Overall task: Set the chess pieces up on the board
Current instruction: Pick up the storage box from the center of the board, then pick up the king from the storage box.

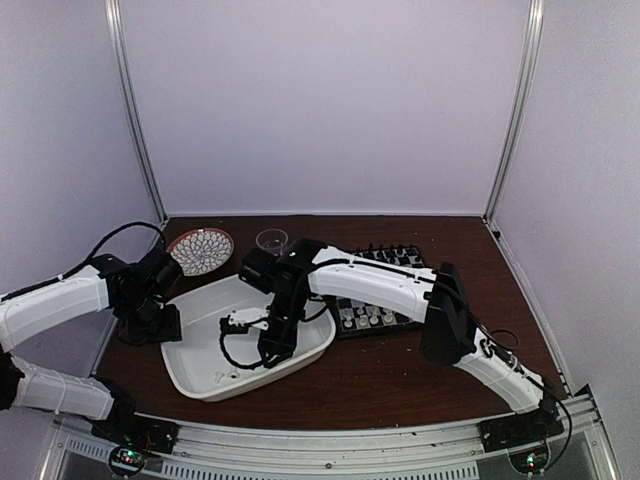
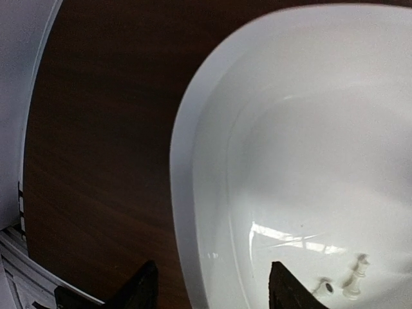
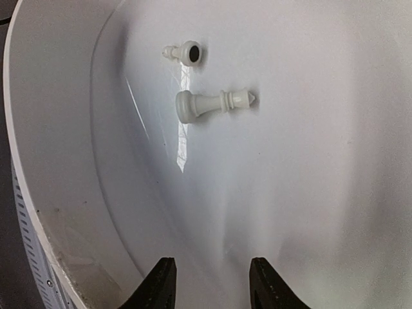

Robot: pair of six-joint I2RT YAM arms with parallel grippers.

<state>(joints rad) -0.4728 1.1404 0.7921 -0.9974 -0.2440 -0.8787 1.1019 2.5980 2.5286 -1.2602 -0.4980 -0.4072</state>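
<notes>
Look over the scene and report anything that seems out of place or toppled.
A taller white plastic chessman and a shorter one lie toppled on their sides in the white oblong tray, not standing on the small black-and-pale checked chessboard. Nothing looks broken or spilled.

The table is dark wood, or a wood-look top, with fine grain and a dull sheen. The tray is smooth, glossy white. Light streaks lie across its floor, though specks of grime dull the rim. The chess pieces lying in it are glossy white plastic. The right gripper has fingers of matt black plastic. The arm shells look like smooth white plastic. The corner posts are pale, satin metal, and the walls are matt. The cup is clear — plastic or glass, I can't tell.
</notes>
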